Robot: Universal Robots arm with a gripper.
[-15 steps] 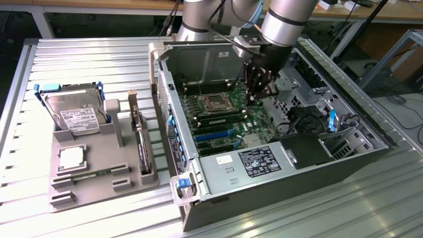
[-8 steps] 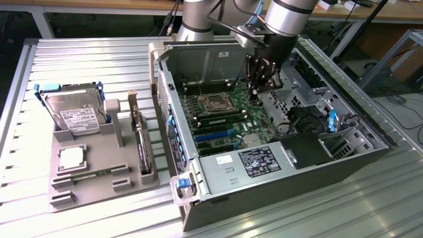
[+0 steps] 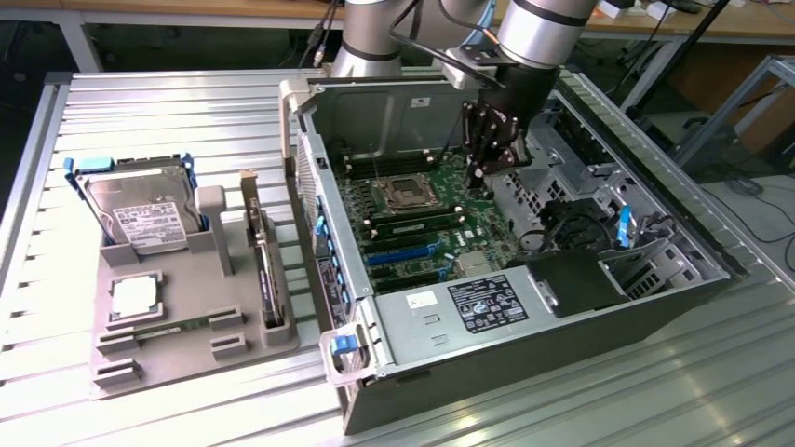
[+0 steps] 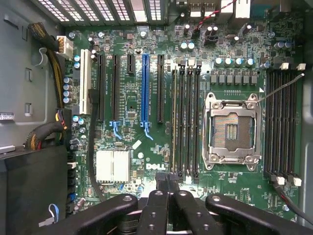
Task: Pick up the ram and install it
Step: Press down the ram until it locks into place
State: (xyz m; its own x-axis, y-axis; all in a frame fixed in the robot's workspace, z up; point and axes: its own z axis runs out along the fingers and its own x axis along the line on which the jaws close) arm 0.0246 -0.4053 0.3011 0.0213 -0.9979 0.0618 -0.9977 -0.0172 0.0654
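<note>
Gripper [image 3: 493,166] shut, 1 ram [image 4: 174,128] slotted

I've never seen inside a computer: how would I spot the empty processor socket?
Look inside the open computer case at the green motherboard. The processor socket sits between two banks of long black memory slots; unlike them, it is square, with a silver metal frame.

Lab or robotics workshop. Ribbed aluminium bench [image 3: 186,102] carrying an open PC case [image 3: 522,307] with bare motherboard [image 4: 146,98]; grey fixture tray [image 3: 186,345] holding a hard drive [image 3: 140,209] and other parts. Robot arm [image 3: 546,37] mounted overhead. Wooden desks [image 3: 186,7], cables and metal framing [image 3: 746,93] behind.
</note>
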